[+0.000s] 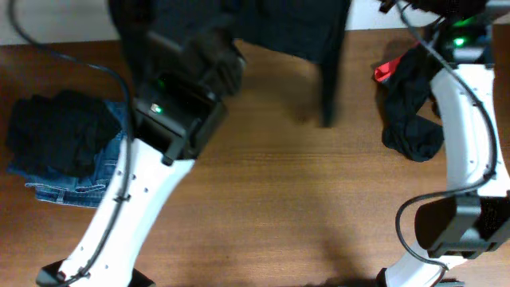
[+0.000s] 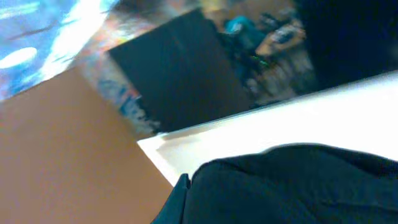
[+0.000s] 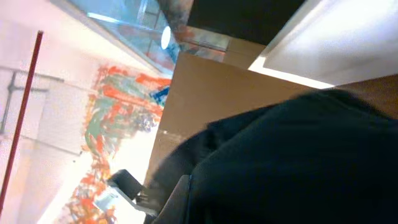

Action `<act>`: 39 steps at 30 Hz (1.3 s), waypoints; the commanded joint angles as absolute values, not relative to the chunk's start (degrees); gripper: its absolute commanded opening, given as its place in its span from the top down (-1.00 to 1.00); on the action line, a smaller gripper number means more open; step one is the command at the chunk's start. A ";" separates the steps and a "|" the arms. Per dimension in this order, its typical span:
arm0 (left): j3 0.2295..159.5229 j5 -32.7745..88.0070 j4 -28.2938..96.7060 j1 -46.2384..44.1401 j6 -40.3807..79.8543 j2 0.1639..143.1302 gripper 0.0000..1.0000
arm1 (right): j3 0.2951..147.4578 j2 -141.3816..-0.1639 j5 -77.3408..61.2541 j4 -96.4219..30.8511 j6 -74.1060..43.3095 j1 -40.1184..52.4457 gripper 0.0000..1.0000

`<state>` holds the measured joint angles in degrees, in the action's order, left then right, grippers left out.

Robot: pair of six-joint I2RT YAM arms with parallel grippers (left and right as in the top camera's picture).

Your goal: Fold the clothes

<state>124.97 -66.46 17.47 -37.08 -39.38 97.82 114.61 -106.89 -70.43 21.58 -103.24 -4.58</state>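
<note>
1. Big black garment (image 1: 295, 32), lifted and hanging at the far side, not folded; my left gripper (image 1: 217, 65) and right gripper (image 3: 184, 194) are clenched on it.
2. Black heap (image 1: 56, 131) on jeans (image 1: 76, 187), left: bunched, unfolded.
3. Red-edged piece (image 1: 410, 112), right: crumpled, waiting.

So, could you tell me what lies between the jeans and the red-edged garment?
Overhead: the left arm, the hanging end of the black garment, otherwise bare table.

Left arm (image 1: 131, 199): white link, black wrist housing, green LED. Right arm (image 1: 466, 119): white, black cables looping.
</note>
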 commanded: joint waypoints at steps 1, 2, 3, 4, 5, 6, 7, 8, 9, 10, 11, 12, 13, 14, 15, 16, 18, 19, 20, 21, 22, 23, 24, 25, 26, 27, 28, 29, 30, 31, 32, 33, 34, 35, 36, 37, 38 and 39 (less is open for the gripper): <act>126.48 -67.46 22.59 -44.23 -35.14 95.24 0.99 | 121.93 -106.13 -70.00 16.40 -100.88 -4.21 0.92; 126.48 -69.28 22.83 -46.09 -35.11 95.24 0.99 | 122.98 -106.13 -70.54 15.70 -100.77 -4.21 0.92; 126.48 -71.18 22.81 -47.92 -35.11 95.24 0.99 | 123.83 -106.13 -71.44 15.14 -100.99 -4.16 0.92; 126.48 -72.44 22.81 -49.30 -35.09 95.20 1.00 | 124.31 -106.13 -72.07 14.70 -101.01 -4.14 0.92; 126.48 -74.00 22.83 -50.96 -34.70 95.09 0.99 | 124.99 -106.10 -72.95 13.82 -101.01 -4.01 0.92; 126.50 -75.59 22.81 -52.12 -33.63 95.04 0.99 | 125.54 -106.10 -73.63 13.04 -101.01 -3.79 0.92; 126.50 -77.21 22.92 -53.45 -32.62 94.91 0.99 | 125.97 -106.08 -74.30 12.19 -101.03 -3.75 0.92; 126.50 -78.74 23.03 -54.74 -32.03 94.83 0.99 | 126.21 -106.02 -74.85 11.90 -101.01 -3.73 0.92; 126.50 -79.88 23.03 -55.99 -31.68 94.67 1.00 | 126.30 -106.00 -75.37 11.66 -101.03 -3.73 0.92; 126.50 -80.79 23.00 -57.67 -31.70 94.39 0.99 | 126.34 -105.86 -75.79 11.29 -101.06 -3.75 0.92; 126.50 -81.17 23.00 -59.51 -31.75 94.06 0.99 | 126.34 -105.84 -75.92 11.09 -101.16 -3.88 0.92; 126.50 -81.28 22.94 -61.39 -31.75 93.58 0.98 | 126.34 -105.84 -76.01 11.09 -101.45 -4.21 0.92; 126.50 -81.30 22.00 -64.71 -31.77 92.53 0.97 | 126.34 -105.84 -76.40 11.11 -101.58 -5.13 0.92; 126.50 -81.38 21.15 -66.13 -31.92 91.98 0.97 | 126.34 -105.84 -76.95 11.11 -101.62 -5.74 0.92; 126.50 -81.60 19.99 -67.59 -31.94 91.46 0.98 | 126.34 -105.84 -77.65 11.11 -101.62 -6.46 0.92; 126.50 -81.97 18.55 -69.23 -31.92 90.98 0.97 | 126.34 -105.78 -78.30 11.14 -101.62 -7.27 0.92; 126.50 -82.04 15.99 -72.58 -32.86 90.41 0.98 | 126.34 -105.62 -79.37 11.16 -101.65 -8.47 0.92; 126.50 -82.13 14.57 -74.72 -33.04 90.32 0.98 | 126.34 -105.45 -79.90 11.16 -101.67 -9.10 0.92; 126.50 -82.13 13.63 -76.60 -33.06 90.32 0.98 | 126.34 -105.27 -80.49 11.16 -101.93 -9.63 0.92; 126.50 -82.08 13.17 -78.32 -33.04 90.35 0.98 | 126.34 -105.08 -81.14 11.33 -102.65 -10.20 0.92; 126.50 -82.11 12.51 -79.66 -33.04 90.41 0.98 | 126.34 -104.88 -81.56 11.35 -103.00 -10.68 0.92; 126.50 -82.11 11.75 -81.01 -33.01 90.45 0.98 | 126.34 -104.51 -81.80 11.35 -103.00 -11.40 0.92; 126.50 -82.15 10.61 -82.19 -33.01 90.56 0.98 | 126.34 -104.22 -81.95 11.33 -103.13 -12.03 0.92; 126.50 -82.11 9.37 -83.42 -33.04 90.63 0.98 | 126.34 -103.90 -82.13 11.35 -103.48 -12.84 0.92; 126.50 -81.93 8.49 -84.42 -33.04 90.74 0.98 | 126.34 -103.61 -82.35 11.35 -103.94 -13.65 0.92; 126.50 -81.93 8.03 -85.12 -33.01 90.85 0.98 | 126.34 -103.33 -82.56 11.35 -104.05 -14.63 0.92; 126.50 -81.95 7.53 -85.82 -32.99 91.05 0.98 | 126.34 -103.02 -82.85 11.33 -104.03 -15.70 0.92; 126.50 -82.00 7.46 -86.19 -32.77 91.20 0.99 | 126.34 -102.87 -83.24 11.33 -104.03 -16.34 0.92; 126.50 -82.56 7.51 -86.28 -31.70 91.44 0.99 | 126.34 -102.78 -83.74 11.33 -104.01 -17.02 0.92; 126.48 -83.31 7.77 -86.26 -30.79 91.74 0.99 | 126.34 -102.78 -84.09 11.33 -104.01 -17.34 0.92; 126.48 -84.14 7.88 -86.17 -30.35 92.03 0.99 | 126.34 -102.78 -84.29 11.33 -103.98 -17.32 0.92; 126.48 -84.97 8.67 -85.93 -29.50 92.27 1.00 | 126.32 -102.80 -84.47 11.31 -103.96 -17.32 0.92; 126.48 -85.49 9.85 -85.56 -28.49 92.42 1.00 | 126.32 -102.91 -84.44 11.31 -103.74 -17.17 0.92; 126.48 -85.95 11.68 -85.17 -27.03 92.60 1.00 | 126.32 -102.96 -84.42 11.31 -103.26 -16.75 0.92; 126.48 -86.43 13.41 -84.62 -25.63 92.71 1.00 | 126.30 -103.15 -84.25 11.31 -102.48 -16.27 0.92; 126.48 -86.96 15.81 -83.81 -23.73 92.86 1.00 | 126.30 -103.35 -84.27 11.29 -101.65 -15.68 0.92; 126.48 -87.74 18.02 -82.98 -21.67 92.88 1.00 | 126.26 -103.63 -84.29 11.16 -100.77 -14.98 0.92; 126.48 -88.66 21.50 -81.65 -18.31 92.88 1.00 | 126.17 -104.07 -84.27 10.83 -99.85 -14.11 0.92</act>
